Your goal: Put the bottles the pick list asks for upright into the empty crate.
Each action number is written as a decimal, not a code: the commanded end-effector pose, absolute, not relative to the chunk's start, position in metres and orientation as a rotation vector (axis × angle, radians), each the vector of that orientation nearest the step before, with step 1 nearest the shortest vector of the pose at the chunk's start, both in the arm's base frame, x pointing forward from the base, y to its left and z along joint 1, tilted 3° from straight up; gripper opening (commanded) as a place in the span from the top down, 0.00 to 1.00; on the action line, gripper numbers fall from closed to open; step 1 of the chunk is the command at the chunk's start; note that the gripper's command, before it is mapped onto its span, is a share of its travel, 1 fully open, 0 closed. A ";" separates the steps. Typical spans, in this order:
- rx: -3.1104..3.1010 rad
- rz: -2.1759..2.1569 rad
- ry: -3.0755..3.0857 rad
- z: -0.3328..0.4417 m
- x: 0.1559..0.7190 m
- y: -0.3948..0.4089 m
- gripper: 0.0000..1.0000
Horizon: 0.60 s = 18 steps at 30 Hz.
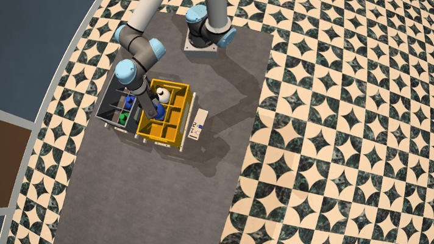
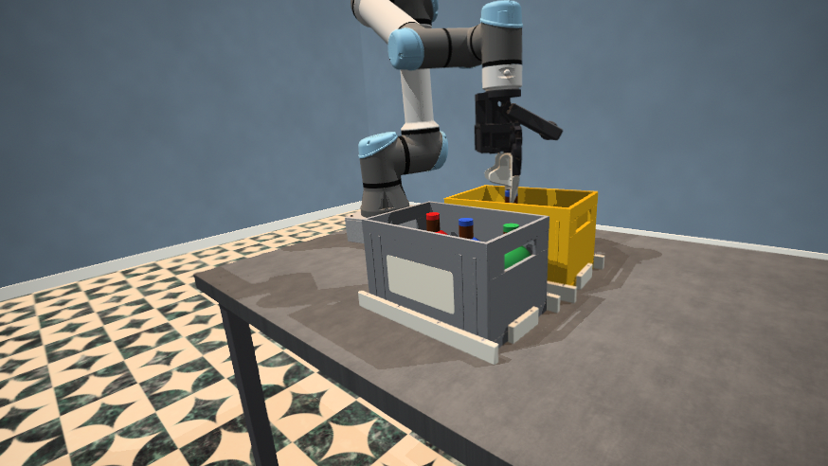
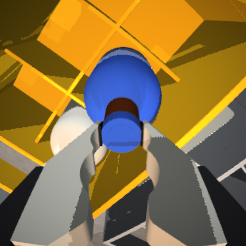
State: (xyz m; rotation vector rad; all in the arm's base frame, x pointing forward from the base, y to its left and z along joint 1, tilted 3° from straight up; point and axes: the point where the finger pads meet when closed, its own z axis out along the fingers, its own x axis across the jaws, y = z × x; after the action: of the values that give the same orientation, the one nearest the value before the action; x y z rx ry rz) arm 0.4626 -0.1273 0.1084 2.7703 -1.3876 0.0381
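Note:
My gripper is shut on the neck of a blue-label bottle, just under its blue cap. The bottle is upright inside the yellow crate, in a middle compartment on the grey crate's side. Whether its base touches the crate floor is hidden. A white-label bottle stands in the neighbouring corner compartment. The pick list shows a white square with 1 nearest its black bar, then a blue square with 2.
The grey crate beside the yellow one holds a red-capped bottle, a blue bottle and a green bottle. Pale strips lie along the crates' feet. The arm hides part of both crates from above.

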 end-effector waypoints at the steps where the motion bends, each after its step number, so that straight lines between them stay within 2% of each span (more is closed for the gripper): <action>1: 2.770 0.041 -1.388 0.106 0.463 -0.128 1.00; 18: 2.770 0.041 -1.388 0.099 0.463 -0.128 1.00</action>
State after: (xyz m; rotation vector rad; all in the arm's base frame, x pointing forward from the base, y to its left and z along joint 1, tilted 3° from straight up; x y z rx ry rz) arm 0.4626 -0.1277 0.1004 2.7703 -1.3876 0.0381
